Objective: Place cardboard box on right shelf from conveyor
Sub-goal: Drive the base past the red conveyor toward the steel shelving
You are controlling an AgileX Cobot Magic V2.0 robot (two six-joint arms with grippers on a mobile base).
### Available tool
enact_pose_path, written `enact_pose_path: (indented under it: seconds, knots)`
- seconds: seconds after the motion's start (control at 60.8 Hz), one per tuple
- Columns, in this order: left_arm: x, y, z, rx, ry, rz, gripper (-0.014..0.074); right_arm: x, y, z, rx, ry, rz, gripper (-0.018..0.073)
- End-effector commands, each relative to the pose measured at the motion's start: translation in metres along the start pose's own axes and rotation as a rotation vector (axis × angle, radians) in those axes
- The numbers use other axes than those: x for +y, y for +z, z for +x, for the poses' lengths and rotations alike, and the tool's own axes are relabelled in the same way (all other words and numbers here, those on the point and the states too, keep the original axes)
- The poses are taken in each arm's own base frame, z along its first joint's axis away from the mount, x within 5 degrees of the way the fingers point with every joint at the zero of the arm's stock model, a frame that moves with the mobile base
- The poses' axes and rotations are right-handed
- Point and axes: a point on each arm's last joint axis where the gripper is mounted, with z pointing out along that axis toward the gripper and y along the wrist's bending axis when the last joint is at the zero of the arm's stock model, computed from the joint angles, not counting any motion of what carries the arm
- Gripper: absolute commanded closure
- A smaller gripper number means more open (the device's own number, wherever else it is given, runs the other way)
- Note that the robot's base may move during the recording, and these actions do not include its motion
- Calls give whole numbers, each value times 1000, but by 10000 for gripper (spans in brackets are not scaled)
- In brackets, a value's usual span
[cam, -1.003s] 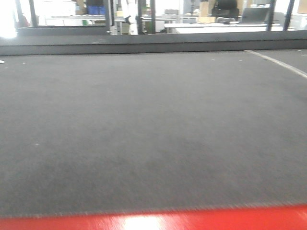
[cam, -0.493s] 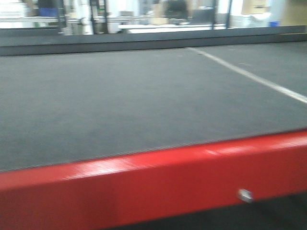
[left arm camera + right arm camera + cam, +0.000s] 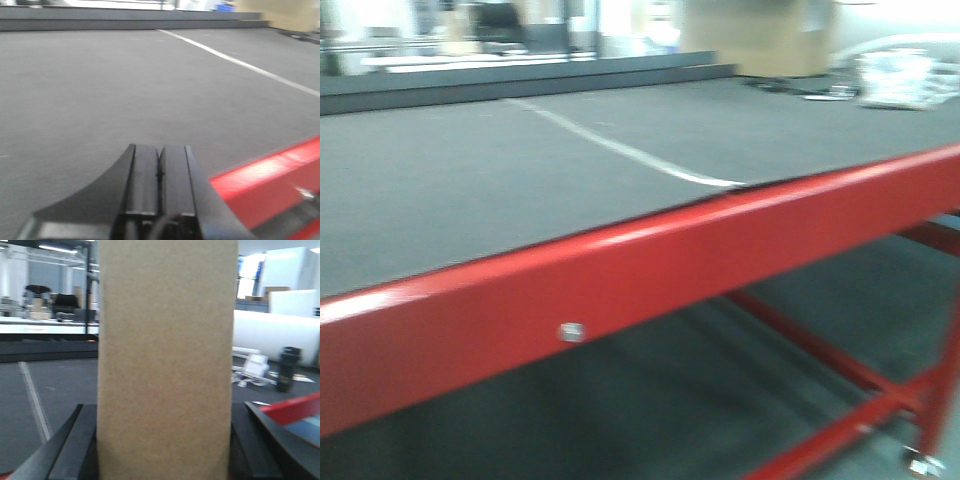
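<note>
Grips cardboard box (image 3: 167,360) dead centre in right gripper (image 3: 165,445), long axis upright between the jaws; shows left gripper (image 3: 159,170) pinched empty, conveyor (image 3: 100,90) below and ahead; finds no right shelf in view

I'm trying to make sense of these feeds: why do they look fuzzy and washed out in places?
Front-facing view: everything is smeared, glare streaks the red rail, and the far background is blown out. Left wrist view: the left gripper is close and soft, the conveyor evenly lit. Right wrist view: the cardboard box fills the middle, slightly out of focus, with bright lights behind.
</note>
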Motion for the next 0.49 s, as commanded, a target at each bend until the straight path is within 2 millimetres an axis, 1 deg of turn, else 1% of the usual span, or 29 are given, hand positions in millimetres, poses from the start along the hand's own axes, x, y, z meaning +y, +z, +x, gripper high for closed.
enact_pose_path:
  seconds: [0.0,0.477]
  knots:
    - [0,-1,-9,-94,-6,2,715,0,0,-17,-112,-23,3,246]
    - [0,-1,-9,-94,-6,2,715,0,0,-17,-112,-23,3,246]
